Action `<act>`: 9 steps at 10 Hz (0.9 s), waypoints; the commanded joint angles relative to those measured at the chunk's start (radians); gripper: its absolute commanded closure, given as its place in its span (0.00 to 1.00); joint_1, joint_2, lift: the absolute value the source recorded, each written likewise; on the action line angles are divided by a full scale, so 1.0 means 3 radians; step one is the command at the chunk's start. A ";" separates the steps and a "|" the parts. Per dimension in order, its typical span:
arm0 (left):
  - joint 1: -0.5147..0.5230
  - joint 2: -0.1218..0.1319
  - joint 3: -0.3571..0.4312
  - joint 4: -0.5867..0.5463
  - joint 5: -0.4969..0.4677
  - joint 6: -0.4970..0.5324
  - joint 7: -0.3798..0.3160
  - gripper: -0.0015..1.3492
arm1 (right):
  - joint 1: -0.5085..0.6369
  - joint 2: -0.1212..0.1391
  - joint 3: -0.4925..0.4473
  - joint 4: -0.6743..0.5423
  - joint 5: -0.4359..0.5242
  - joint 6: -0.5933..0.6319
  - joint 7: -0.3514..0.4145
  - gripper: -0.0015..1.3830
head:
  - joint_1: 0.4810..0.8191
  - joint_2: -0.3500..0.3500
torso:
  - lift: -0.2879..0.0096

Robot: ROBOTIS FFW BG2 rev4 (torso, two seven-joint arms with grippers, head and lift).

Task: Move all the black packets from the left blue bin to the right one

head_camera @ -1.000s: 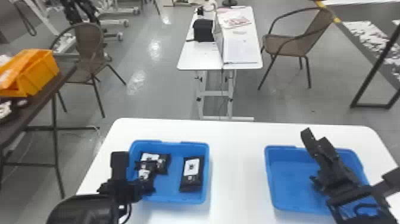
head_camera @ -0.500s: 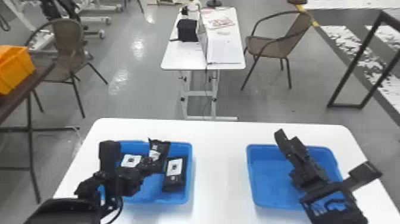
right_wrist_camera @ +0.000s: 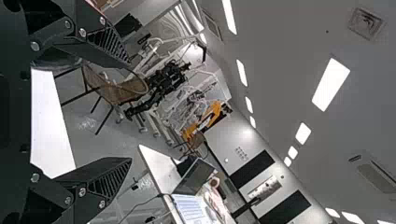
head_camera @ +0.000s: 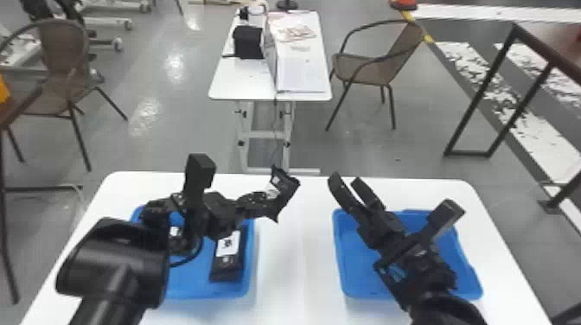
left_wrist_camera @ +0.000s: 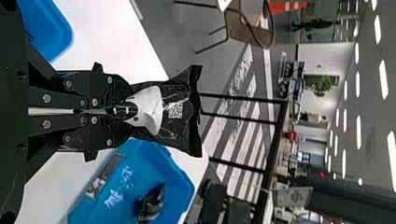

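Well, the left gripper [head_camera: 264, 201] is clamped on a black packet [left_wrist_camera: 176, 110], holding it by one end so the rest juts out beyond the fingertips. That packet hangs above the white table [head_camera: 298, 263], over the gap between the two bins, its long axis running on from the fingers toward the right.

Just to the right of it waits the right gripper [head_camera: 346, 179], fingers apart with nothing between them, tips by the far left corner of the right blue bin [head_camera: 355, 270]. Those fingers point far and a little left, so they don't line up with the packet coming across from the left. I'd guess a handover is next, and the right one would need to swing left to get a finger on either side of the free end. Too low, and it might only nudge the wrapper.

Farther left, another black packet [head_camera: 227, 259] lies along the right side of the left blue bin [head_camera: 203, 292], label up, so there's more to shift.
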 commanded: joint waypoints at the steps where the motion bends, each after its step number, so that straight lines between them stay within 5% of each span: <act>1: -0.0200 -0.0087 -0.0141 0.0294 0.0014 -0.0135 -0.0081 0.88 | -0.0056 0.0013 0.0068 0.0021 0.0011 0.0000 0.0012 0.24 | 0.63 0.41 | 0.97; 2: -0.0261 -0.0153 -0.0157 0.0417 -0.0032 -0.0166 -0.0137 0.88 | -0.0087 0.0013 0.0129 0.0021 0.0021 0.0000 0.0022 0.24 | 0.63 0.38 | 0.97; 7: -0.0425 -0.0189 -0.0407 0.0590 0.0167 -0.0243 -0.0137 0.88 | -0.0199 0.0023 0.0277 0.0118 0.0190 0.0128 0.0053 0.25 | 0.63 0.37 | 0.97; 8: -0.0430 -0.0199 -0.0422 0.0595 0.0208 -0.0243 -0.0127 0.88 | -0.0230 0.0023 0.0272 0.0128 0.0236 0.0195 0.0053 0.41 | 0.63 0.37 | 0.97; 9: -0.0425 -0.0210 -0.0422 0.0590 0.0249 -0.0248 -0.0122 0.88 | -0.0266 0.0018 0.0272 0.0118 0.0303 0.0287 0.0038 0.80 | 0.63 0.36 | 0.97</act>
